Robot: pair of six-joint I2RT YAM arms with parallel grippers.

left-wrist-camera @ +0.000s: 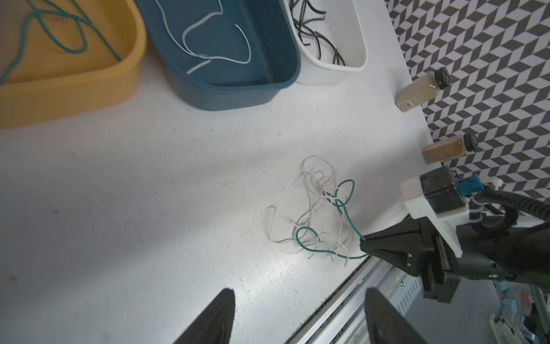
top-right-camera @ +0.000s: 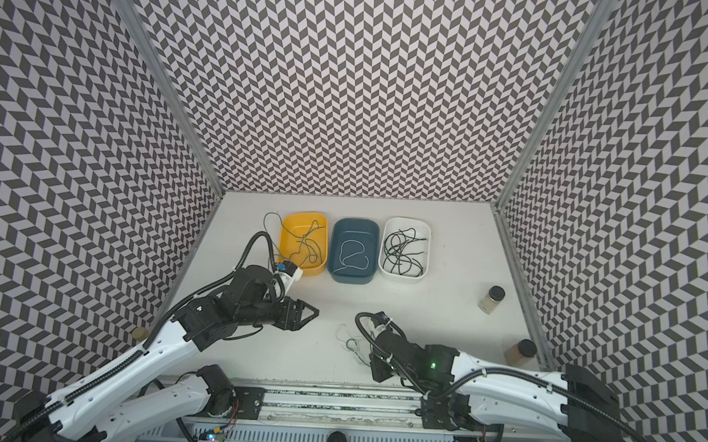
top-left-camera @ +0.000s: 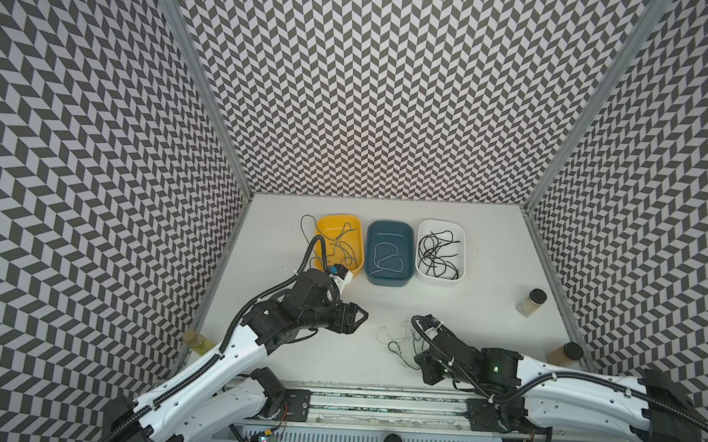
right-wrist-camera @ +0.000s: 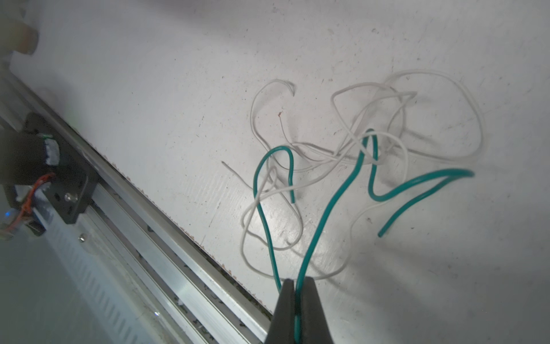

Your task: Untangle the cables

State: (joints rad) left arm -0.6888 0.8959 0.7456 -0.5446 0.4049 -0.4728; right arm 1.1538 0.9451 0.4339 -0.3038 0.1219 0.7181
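Sorting a mixed tangle, seen at the grasp. My right jaws are pinched shut on the green cable [right-wrist-camera: 331,205], low over the bench [top-left-camera: 484,320] close to its front edge and right of the middle. Two runs of the cable lead up to the closed tips, so I judge the hold to be at a bend, not at an end. From there the green cable crosses through the loops of the white cables [right-wrist-camera: 428,71], which lie slack on the bench just beside my tips. Its far end lies free.

My left jaws stand wide and empty over the bench, left of the tangle and pointing toward it. They seem well placed to pin the white loops while the green one is drawn clear.

Along the back of the bench three trays stand side by side. The yellow tray [top-left-camera: 340,218] holds green cables, one trailing over its rim. The blue tray [top-left-camera: 386,280] holds a white one and the white tray [top-left-camera: 438,278] black ones. The colours look sorted by tray, so this green cable probably belongs in the yellow tray.
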